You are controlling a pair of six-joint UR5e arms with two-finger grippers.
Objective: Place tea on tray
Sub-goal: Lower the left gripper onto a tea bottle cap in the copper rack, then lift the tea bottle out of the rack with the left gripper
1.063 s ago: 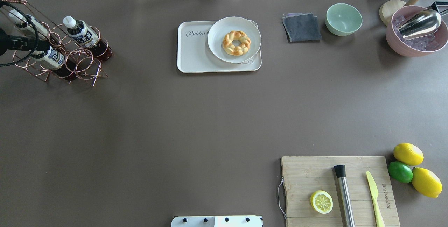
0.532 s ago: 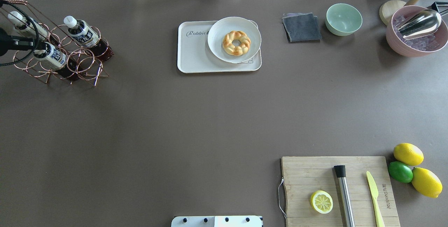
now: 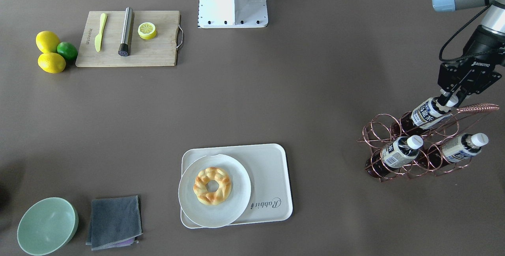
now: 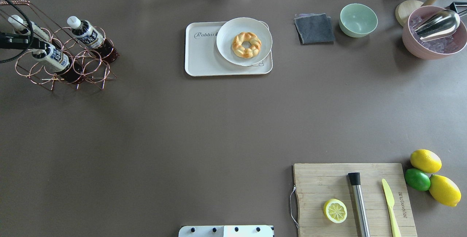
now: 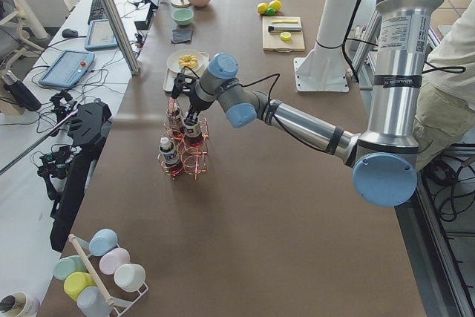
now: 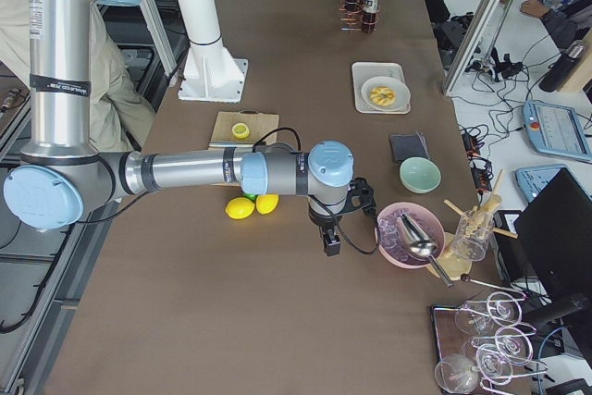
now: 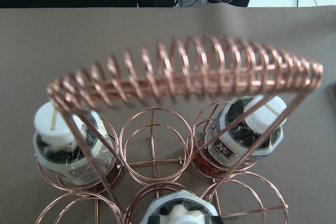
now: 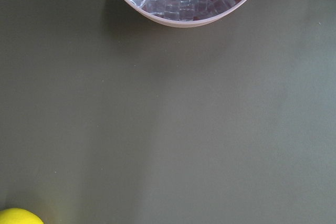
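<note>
Three tea bottles lie in a copper wire rack (image 3: 418, 145) at the table's end on my left. My left gripper (image 3: 450, 99) is shut on the neck of the upper tea bottle (image 3: 428, 114), which also shows in the overhead view (image 4: 54, 57) and, cap up close, at the bottom of the left wrist view (image 7: 181, 213). The two other bottles (image 3: 396, 151) (image 3: 457, 147) rest in the lower rings. The off-white tray (image 3: 272, 169) lies mid-table, its free part beside the "Rabbit" script. My right gripper (image 6: 331, 245) hovers by the pink bowl; I cannot tell whether it is open or shut.
A white plate (image 3: 189, 204) with a doughnut (image 3: 212, 185) covers half of the tray. The rack's coiled handle (image 7: 184, 77) arches over the bottles. A grey cloth (image 4: 314, 28), a green bowl (image 4: 358, 19) and a pink ice bowl (image 4: 434, 34) stand far right. A cutting board (image 4: 328, 178) lies near right.
My left gripper has risen a little. The rack has shifted slightly.
</note>
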